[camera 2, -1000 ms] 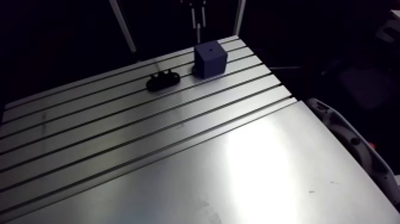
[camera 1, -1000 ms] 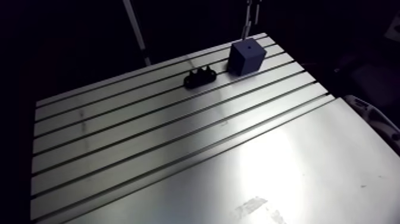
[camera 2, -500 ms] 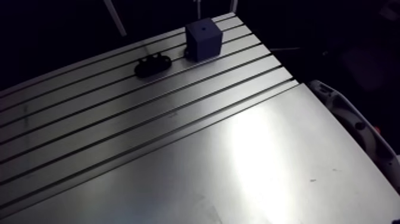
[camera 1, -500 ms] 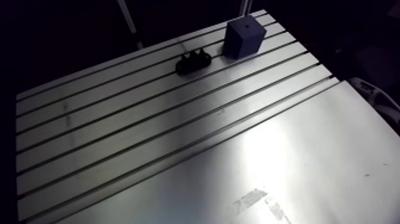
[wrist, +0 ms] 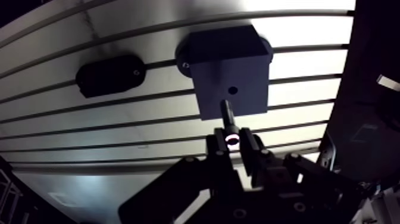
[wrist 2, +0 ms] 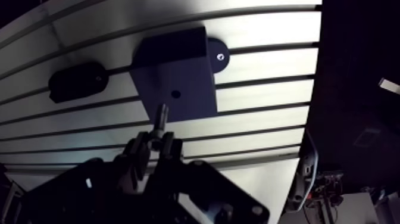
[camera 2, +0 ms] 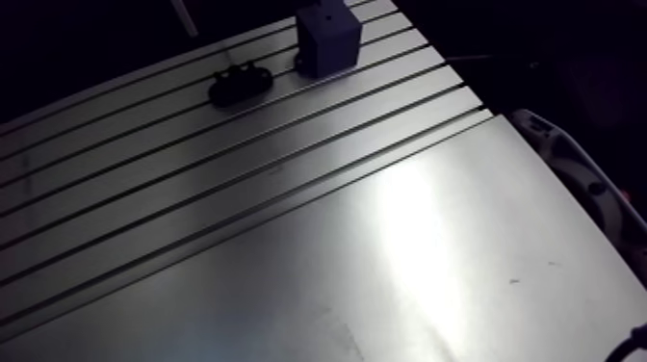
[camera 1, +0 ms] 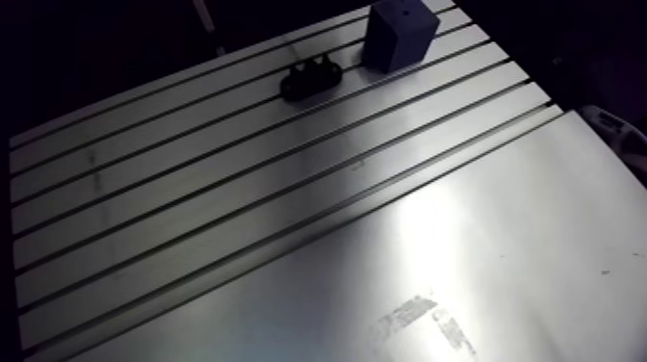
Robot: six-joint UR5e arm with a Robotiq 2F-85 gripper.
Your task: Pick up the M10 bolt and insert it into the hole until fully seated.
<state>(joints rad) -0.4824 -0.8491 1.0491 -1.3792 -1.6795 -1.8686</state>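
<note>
Slotted worktop carries a dark block, black holder beside it. Your claw is clamped on the M10 bolt, shank over the block's top, tip near the hole.

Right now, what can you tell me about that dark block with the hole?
The block is a matte, dark blue box, seemingly plastic, upright on the slotted table beside a black holder. Its top has one small round hole, empty. Tabs with screws flank its base. The bolt hangs above it.
</note>
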